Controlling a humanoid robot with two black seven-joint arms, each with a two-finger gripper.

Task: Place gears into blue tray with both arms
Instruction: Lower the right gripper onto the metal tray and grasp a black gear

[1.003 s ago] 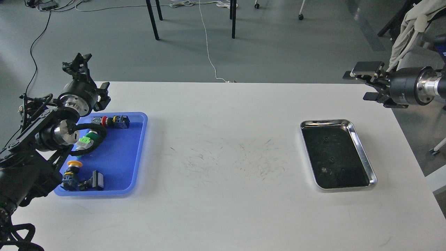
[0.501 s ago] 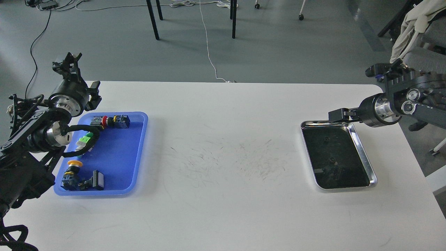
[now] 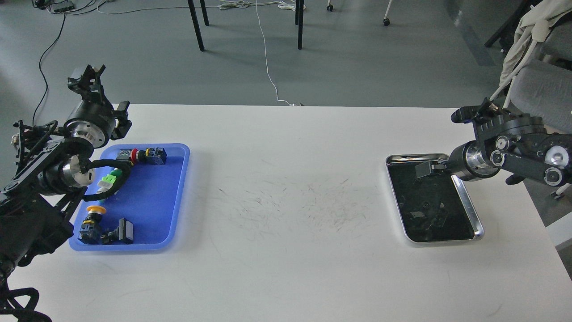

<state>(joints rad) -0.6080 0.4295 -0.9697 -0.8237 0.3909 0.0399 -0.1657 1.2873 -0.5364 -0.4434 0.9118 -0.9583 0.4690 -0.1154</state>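
Note:
The blue tray (image 3: 154,201) lies at the table's left and holds several push-button switches. My left gripper (image 3: 87,76) is raised past the tray's far left corner and points up and away; its dark fingers cannot be told apart. My right gripper (image 3: 424,170) hangs low over the far part of the shiny steel tray (image 3: 467,203) and points left. It shows as one dark block, so its state is unclear. I cannot pick the gears out from the dark reflections on the steel tray's floor.
Switches with a red cap (image 3: 142,155), a green cap (image 3: 108,180) and a yellow cap (image 3: 93,214) lie in the blue tray. A black cable of my left arm drapes over that tray. A chair with cloth (image 3: 532,49) stands off the table's right.
My right arm came down and leftward from above the table's far right corner to just over the steel tray. My left arm shifted slightly left.

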